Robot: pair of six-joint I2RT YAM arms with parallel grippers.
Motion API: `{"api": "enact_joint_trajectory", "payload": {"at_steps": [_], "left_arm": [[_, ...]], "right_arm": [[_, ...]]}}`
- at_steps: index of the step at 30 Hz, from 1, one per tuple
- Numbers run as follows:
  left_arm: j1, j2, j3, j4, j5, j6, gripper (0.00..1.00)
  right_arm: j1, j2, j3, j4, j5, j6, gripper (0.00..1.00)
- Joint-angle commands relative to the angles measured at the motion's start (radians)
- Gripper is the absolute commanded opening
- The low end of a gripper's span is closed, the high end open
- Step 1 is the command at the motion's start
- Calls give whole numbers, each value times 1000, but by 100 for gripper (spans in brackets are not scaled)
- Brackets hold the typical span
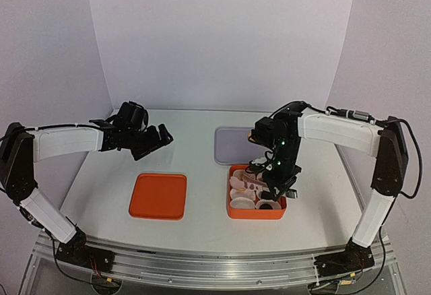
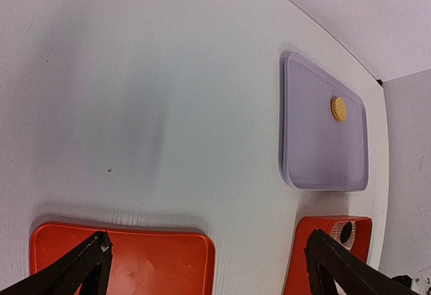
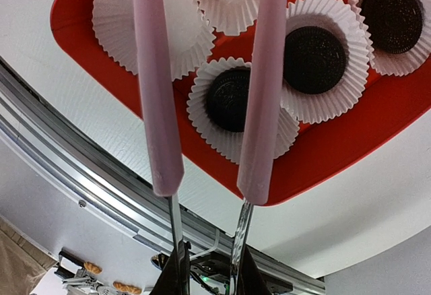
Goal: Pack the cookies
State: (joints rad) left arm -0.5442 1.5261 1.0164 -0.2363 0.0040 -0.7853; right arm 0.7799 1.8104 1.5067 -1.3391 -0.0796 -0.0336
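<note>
Three black cookies lie in white paper cups inside the orange box (image 3: 101,73): one (image 3: 225,100) partly behind a tong arm, one (image 3: 314,50) beside it, one (image 3: 392,10) at the far right. My right gripper (image 3: 209,268) is shut on metal tongs with pink tips (image 3: 165,167). The tips stand apart above the box's left part with nothing between them. A golden cookie (image 2: 339,108) rests on the lilac tray (image 2: 316,160). My left gripper (image 2: 209,241) hangs open and empty over the table, behind the orange lid (image 2: 135,265).
Two empty paper cups (image 3: 145,22) sit in the box's left part. In the top view the orange lid (image 1: 159,196) lies at centre left, the box (image 1: 234,213) at centre right, and the lilac tray (image 1: 229,148) behind it. The table's near rail (image 3: 81,174) runs just past the box.
</note>
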Motion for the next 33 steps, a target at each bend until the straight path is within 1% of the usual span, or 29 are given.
{"api": "enact_joint_trajectory", "payload": {"at_steps": [1,9,16,33], "left_arm": [[4,-26,-7,10,-7,10,100],[4,-30,-6,6,-7,14,100],[4,-34,-8,6,-7,10,100],[4,-29,-3,1,-9,5,100]], "right_arm": [[4,21,32,-272,2,9,0],[5,-2,-2,-276,1,3,0],[6,-31,-34,-272,37,-11,0],[24,-51,-39,-271,73,-8,0]]}}
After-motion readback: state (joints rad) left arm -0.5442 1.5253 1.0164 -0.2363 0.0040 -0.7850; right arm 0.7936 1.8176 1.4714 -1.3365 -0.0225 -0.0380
